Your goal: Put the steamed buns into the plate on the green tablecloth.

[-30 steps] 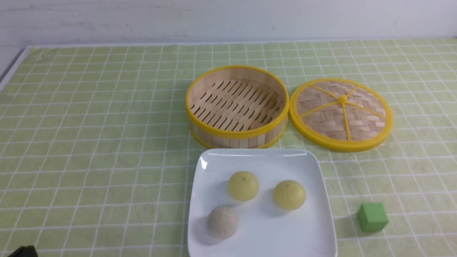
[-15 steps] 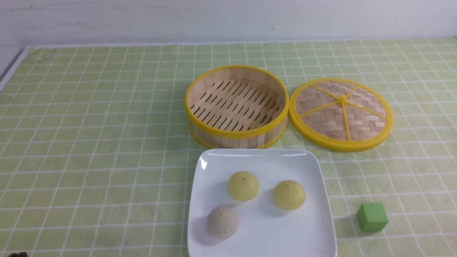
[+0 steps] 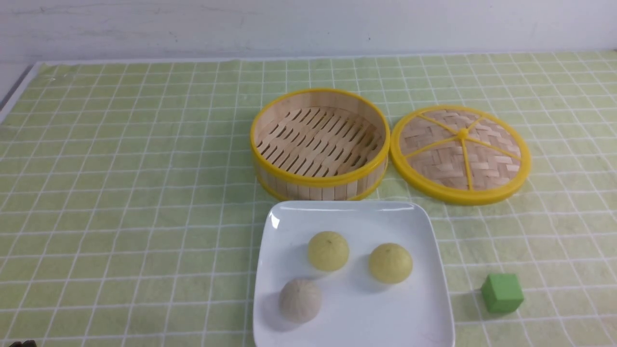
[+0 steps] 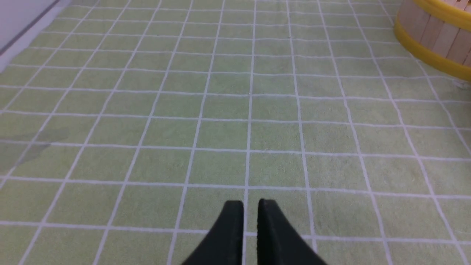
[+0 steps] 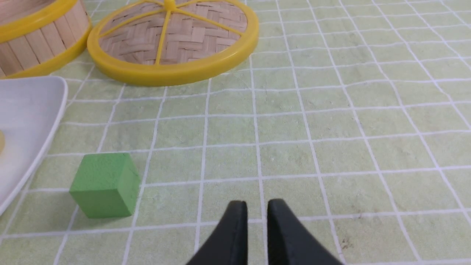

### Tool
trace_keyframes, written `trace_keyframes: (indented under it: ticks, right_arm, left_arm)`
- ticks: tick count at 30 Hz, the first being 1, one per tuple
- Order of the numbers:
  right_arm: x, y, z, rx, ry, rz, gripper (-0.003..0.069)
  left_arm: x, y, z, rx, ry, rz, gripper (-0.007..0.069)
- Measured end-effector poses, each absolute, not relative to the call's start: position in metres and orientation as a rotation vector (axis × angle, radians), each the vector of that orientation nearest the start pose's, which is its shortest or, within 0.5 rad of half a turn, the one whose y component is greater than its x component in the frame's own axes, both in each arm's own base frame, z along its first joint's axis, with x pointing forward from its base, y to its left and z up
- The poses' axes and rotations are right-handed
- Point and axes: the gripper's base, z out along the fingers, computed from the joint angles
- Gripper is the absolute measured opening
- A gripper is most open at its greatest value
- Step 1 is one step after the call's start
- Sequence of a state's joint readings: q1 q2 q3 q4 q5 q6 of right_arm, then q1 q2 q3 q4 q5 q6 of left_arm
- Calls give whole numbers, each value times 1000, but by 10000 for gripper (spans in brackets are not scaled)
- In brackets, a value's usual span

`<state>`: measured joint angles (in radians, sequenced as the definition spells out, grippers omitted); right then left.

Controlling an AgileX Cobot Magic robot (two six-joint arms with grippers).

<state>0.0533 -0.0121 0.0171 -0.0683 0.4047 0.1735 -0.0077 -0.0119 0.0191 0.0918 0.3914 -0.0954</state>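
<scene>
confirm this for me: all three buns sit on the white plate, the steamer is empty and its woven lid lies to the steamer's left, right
Not quite. The three buns do sit on the white plate and the steamer is empty, but the woven lid lies to the steamer's right, not its left. The front view shows it.

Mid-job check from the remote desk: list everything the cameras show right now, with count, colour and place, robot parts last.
steamed buns: three, two pale yellow, one greyish-white, all on the plate
plate: one, white, square, near centre of the green tablecloth
bamboo steamer: one, yellow-rimmed, empty, behind the plate
woven lid: one, yellow-rimmed, flat on the cloth, right of the steamer
cube: one, green, right of the plate
left gripper: black, jaws slightly apart, holding nothing, above bare cloth
right gripper: black, jaws slightly apart, holding nothing, near the cube
</scene>
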Motion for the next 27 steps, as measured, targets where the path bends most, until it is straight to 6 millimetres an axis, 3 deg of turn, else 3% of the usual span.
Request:
trace_keyframes:
  ticks: [27]
  right_arm:
    - [52,0,172,73,1892,86,125]
  left_arm:
    - [52,3,172,-25,1880,23,110]
